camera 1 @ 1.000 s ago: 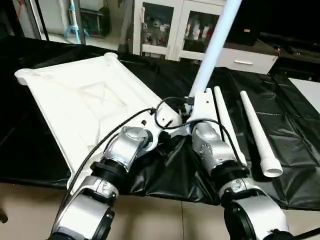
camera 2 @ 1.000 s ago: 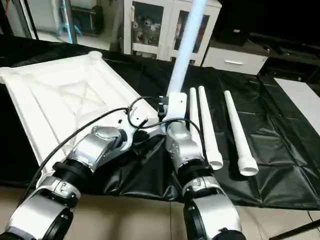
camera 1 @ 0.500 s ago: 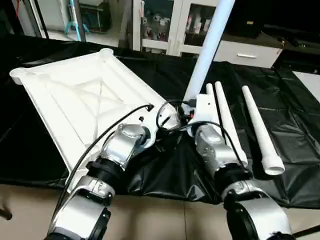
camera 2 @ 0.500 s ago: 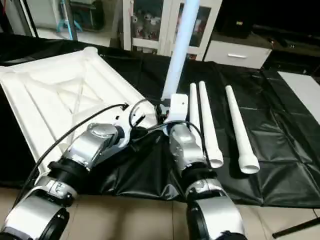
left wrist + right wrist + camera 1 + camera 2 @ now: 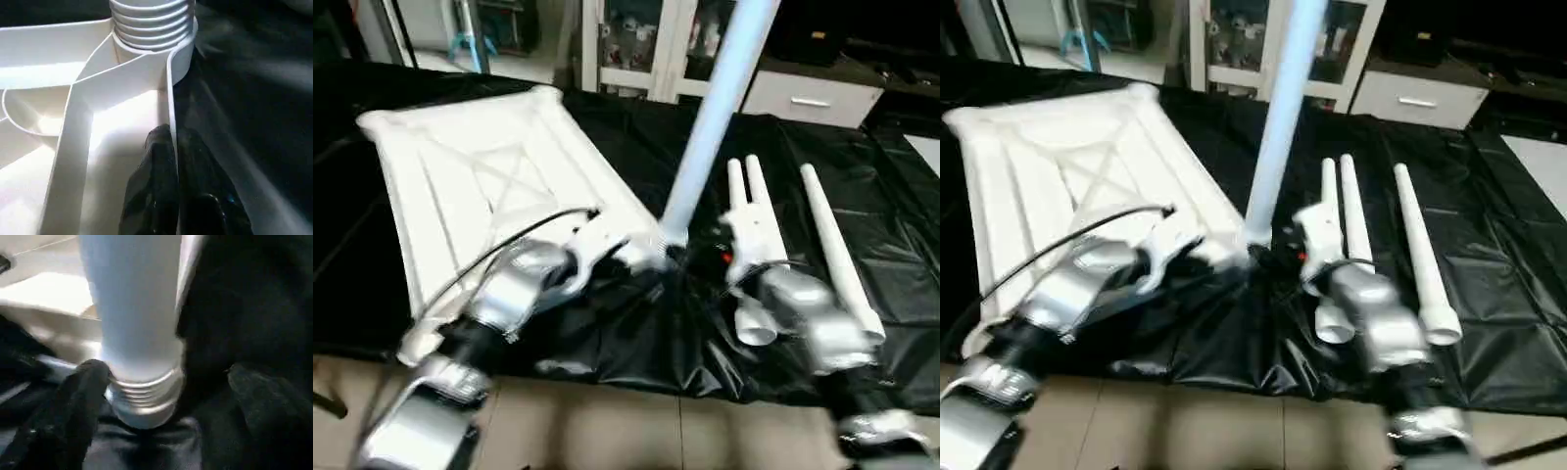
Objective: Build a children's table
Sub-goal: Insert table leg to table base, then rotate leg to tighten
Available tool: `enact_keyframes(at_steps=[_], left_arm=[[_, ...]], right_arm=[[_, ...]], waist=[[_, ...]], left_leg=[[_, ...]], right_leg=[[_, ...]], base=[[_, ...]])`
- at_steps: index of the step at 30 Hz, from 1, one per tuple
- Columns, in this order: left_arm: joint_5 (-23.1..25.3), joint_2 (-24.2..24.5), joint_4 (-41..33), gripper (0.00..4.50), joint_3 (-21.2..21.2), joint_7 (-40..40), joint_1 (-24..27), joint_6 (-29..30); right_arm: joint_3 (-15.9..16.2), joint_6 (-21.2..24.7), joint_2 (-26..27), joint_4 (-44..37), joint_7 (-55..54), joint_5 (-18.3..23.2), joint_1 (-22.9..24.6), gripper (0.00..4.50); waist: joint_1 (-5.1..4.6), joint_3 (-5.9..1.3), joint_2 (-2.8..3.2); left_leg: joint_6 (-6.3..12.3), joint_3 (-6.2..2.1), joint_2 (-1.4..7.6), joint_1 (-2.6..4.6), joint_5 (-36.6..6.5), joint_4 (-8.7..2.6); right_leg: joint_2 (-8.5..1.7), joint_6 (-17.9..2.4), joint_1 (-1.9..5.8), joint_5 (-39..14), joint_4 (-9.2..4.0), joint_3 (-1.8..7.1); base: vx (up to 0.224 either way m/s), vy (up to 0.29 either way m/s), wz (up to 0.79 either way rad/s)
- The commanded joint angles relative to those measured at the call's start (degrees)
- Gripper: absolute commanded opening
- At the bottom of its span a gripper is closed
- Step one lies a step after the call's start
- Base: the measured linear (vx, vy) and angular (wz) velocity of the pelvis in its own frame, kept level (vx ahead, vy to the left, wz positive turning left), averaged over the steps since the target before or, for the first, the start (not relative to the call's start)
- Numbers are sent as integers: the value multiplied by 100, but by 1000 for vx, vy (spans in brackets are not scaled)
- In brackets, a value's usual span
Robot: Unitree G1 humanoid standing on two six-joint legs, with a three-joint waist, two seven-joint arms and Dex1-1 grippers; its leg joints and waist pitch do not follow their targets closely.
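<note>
The children's table top (image 5: 480, 186) lies underside up on the black-covered work table. One white leg (image 5: 710, 117) stands upright in the near right corner socket (image 5: 151, 29), its threaded end (image 5: 142, 396) showing. My left gripper (image 5: 173, 134) is shut on the top's rim just beside that socket. My right gripper (image 5: 166, 431) is open, its fingers (image 5: 73, 416) spread wide on either side of the leg's base. Three more legs lie side by side to the right, the outermost (image 5: 837, 255) apart from the other two (image 5: 744, 186).
The black cover (image 5: 636, 343) is bunched and wrinkled along the near table edge, with tan floor (image 5: 607, 431) below it. Glass-door cabinets (image 5: 636, 49) and a white drawer unit (image 5: 813, 98) stand behind the table.
My right gripper has opened off the upright leg and its arm has drawn back to the right. The leg stays standing in the socket. The left gripper keeps its hold; the camera has shifted.
</note>
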Motion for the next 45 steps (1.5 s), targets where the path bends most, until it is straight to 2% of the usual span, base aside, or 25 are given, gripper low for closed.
enact_keyframes(at_steps=[1, 4, 7, 11, 17, 23, 24, 32, 33, 36, 37, 41, 45], left_arm=[[97, 69, 66, 0, -526, -548, 184, -94], [91, 277, -26, 0, -695, -971, 191, -96], [137, 423, -44, 0, -840, -1307, 154, -169], [136, 521, -49, 0, -915, -1592, 115, -263], [168, 549, -70, 0, -956, -1705, 103, -306], [203, 507, -10, 0, -952, -1683, 85, -360], [212, 501, 0, 0, -956, -1679, 80, -371], [238, 493, -19, 0, -954, -1674, 87, -364], [246, 491, -16, 0, -950, -1669, 88, -365], [263, 495, -17, 0, -948, -1668, 90, -370], [269, 496, -16, 0, -946, -1668, 90, -370], [284, 506, -13, 0, -944, -1669, 92, -372], [294, 513, -3, 0, -948, -1678, 95, -379]], right_arm=[[59, 40, -173, -123, 340, 52, 13, 446], [175, -22, -476, -190, 922, 71, 69, 446], [379, 28, -745, -310, 1605, 161, 135, 446], [622, 130, -950, -493, 2185, 173, 206, 446], [823, -53, -992, -521, 2586, 113, 202, 446], [822, -342, -805, -202, 2448, -59, 44, 446], [795, -456, -720, -67, 2371, -98, -23, 446], [707, -599, -516, 233, 2285, -82, -171, 446], [706, -647, -492, 299, 2295, -107, -180, 428], [721, -734, -473, 418, 2343, -155, -200, 428], [724, -753, -472, 447, 2358, -163, -205, 413], [720, -816, -456, 541, 2364, -178, -240, 385], [701, -889, -408, 627, 2346, -186, -286, 338]], waist=[[26, -293, 92], [74, -286, 88], [130, -291, 90], [171, -303, 43], [189, -301, 39], [181, -300, 35], [193, -312, 37], [201, -334, 36], [203, -335, 30], [210, -329, 24], [211, -330, 26], [206, -337, 34], [202, -338, 34]], left_leg=[[382, -30, 259, 65, -770, -317], [269, -19, 272, 82, -848, -321], [259, -10, 269, 108, -814, -307], [308, -22, 264, 71, -739, -293], [240, -33, 266, 62, -847, -285], [122, -44, 250, 45, -1039, -280], [116, -44, 256, 62, -1007, -273], [216, -34, 245, 56, -690, -246], [221, -31, 243, 57, -708, -243], [198, -36, 243, 50, -811, -248], [196, -35, 244, 53, -809, -248], [207, -36, 244, 54, -737, -241], [226, -36, 242, 51, -733, -236]], right_leg=[[-382, -1379, 311, -371, -245, 273], [-401, -1383, 316, -506, -250, 282], [-386, -1400, 309, -383, -229, 278], [-415, -1395, 350, -389, -212, 276], [-428, -1351, 337, -686, -221, 274], [-433, -1235, 321, -1081, -243, 273], [-434, -1229, 317, -1047, -236, 276], [-406, -1411, 334, -401, -151, 264], [-409, -1412, 335, -424, -155, 264], [-424, -1348, 343, -679, -178, 268], [-422, -1342, 340, -691, -180, 268], [-410, -1373, 340, -533, -159, 263], [-414, -1390, 343, -544, -154, 264]], base=[[0, 0, 0], [0, 0, 0], [0, 0, 0], [0, 0, 0], [0, 0, 0], [0, 0, 0], [0, 0, 0], [0, 0, 0], [0, 0, 0], [0, 0, 0], [0, 0, 0], [0, 0, 0], [0, 0, 0]])
